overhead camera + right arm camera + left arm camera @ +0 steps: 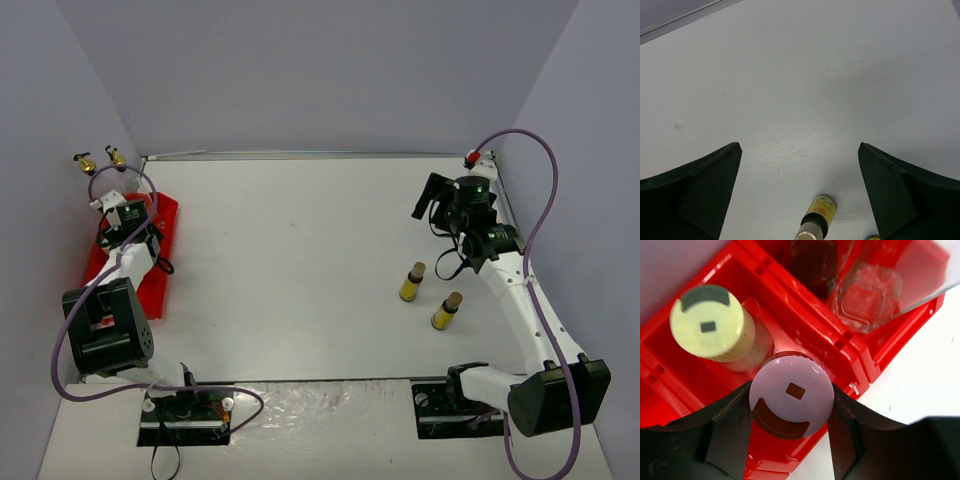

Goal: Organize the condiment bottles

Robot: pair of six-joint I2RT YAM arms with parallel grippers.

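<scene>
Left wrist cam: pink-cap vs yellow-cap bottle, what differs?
The pink-cap bottle is clamped in the left gripper; the yellow-cap bottle stands free beside it. The pink cap's crescent opening points toward the bottom of the view, the yellow cap's toward the top. Both are squat, upright and over the red tray.

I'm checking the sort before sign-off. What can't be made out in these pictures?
- Top view: what stands in the red tray, hidden under the left arm.
- Left wrist: body of the pink-capped bottle, hidden by its own cap; the clear bottles, blurred and cut off by the top edge.
- Right wrist: a slim yellow bottle, cut off by the bottom edge, label too small to read.
</scene>
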